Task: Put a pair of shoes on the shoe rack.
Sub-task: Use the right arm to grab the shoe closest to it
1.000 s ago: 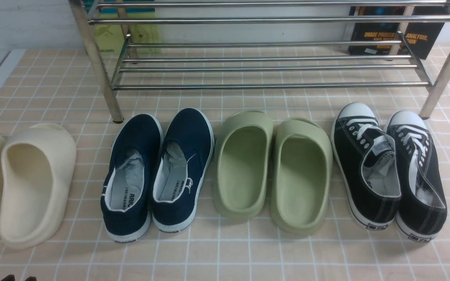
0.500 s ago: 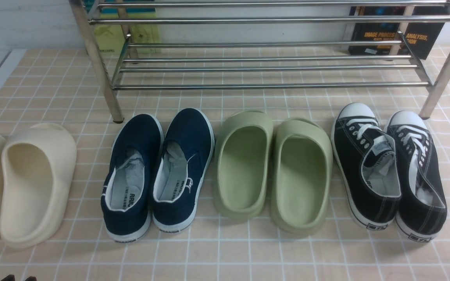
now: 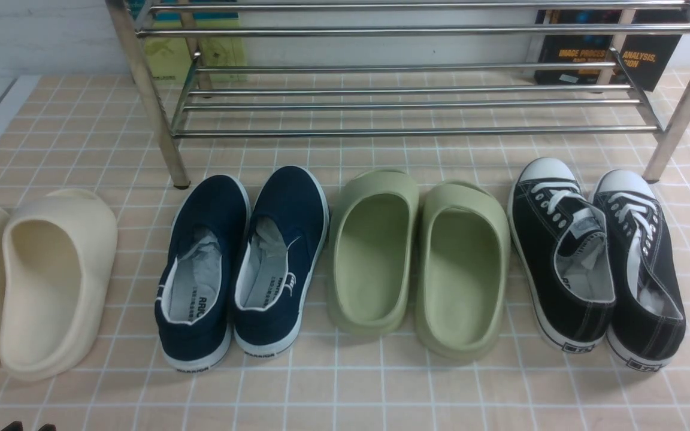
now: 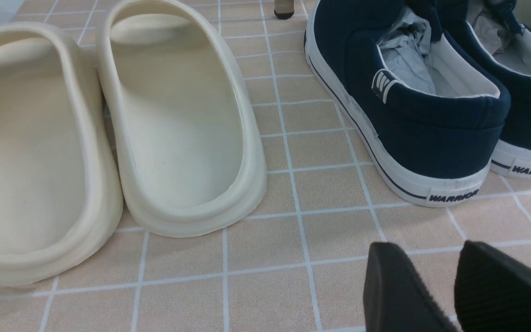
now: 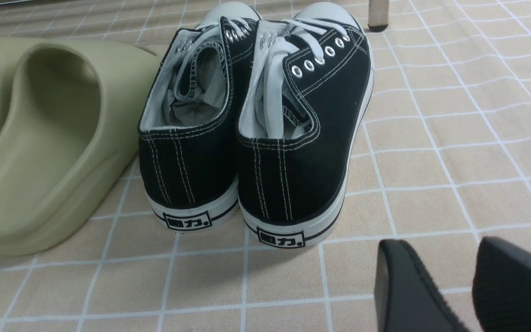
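Black canvas, white laces: our pair of shoes [image 3: 566, 263] stands before the shoe rack [image 3: 417, 129] (no bar carries it yet). We judge every step left; right gripper [image 5: 436, 263] and left gripper [image 4: 424, 263] gape apart, empty.

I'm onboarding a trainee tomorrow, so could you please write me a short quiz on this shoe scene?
1. True or false: the black sneakers already sit on the rack.
2. Which pair lies immediately to the robot's left of the sneakers? A) navy slip-ons B) green slippers C) cream slippers
3. What does the right gripper hold?

Key
1. False; they stand in front of it.
2. B.
3. Nothing; it is open, behind the sneakers' heels.
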Motion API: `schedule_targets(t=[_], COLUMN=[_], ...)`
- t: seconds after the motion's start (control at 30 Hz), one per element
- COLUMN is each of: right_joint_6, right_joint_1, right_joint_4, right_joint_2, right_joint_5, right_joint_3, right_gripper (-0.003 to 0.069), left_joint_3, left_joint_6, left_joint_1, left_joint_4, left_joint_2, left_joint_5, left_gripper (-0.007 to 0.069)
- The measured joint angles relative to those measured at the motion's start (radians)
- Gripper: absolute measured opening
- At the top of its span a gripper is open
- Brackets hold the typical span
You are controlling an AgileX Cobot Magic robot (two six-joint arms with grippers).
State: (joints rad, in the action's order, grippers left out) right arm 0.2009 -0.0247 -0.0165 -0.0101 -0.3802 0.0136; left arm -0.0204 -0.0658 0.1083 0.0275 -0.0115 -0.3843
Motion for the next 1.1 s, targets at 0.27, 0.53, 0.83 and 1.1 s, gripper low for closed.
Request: schedule_targets(t=[0.27, 0.53, 0.83, 1.1], right_joint_6=[-0.001, 0.020, 0.048, -0.105], right_joint_1=[0.000, 0.000, 0.000, 0.000], right_joint_4=[-0.016, -0.019, -0.019, -0.008], right_joint_2=[0.000, 0.000, 0.000, 0.184], right_joint_5=[0.231, 0.768, 1.004, 0.942], right_joint_3=[0.010, 0.010, 0.000, -0.271], right_gripper=[0.0240, 0.0240, 0.0235, 0.0089], left_joint_3=[0.000, 0.000, 0.000, 0.000], left_joint_6=[0.000, 0.000, 0.000, 0.000], left_joint_1=[0.000, 0.000, 0.000, 0.000], left_joint_4=[0.000, 0.000, 0.000, 0.000], left_joint_2=[0.000, 0.000, 0.000, 0.000], left_joint_5=[0.000, 0.000, 0.000, 0.000], left_gripper=[0.0239, 0.0239, 0.0241, 0.0241])
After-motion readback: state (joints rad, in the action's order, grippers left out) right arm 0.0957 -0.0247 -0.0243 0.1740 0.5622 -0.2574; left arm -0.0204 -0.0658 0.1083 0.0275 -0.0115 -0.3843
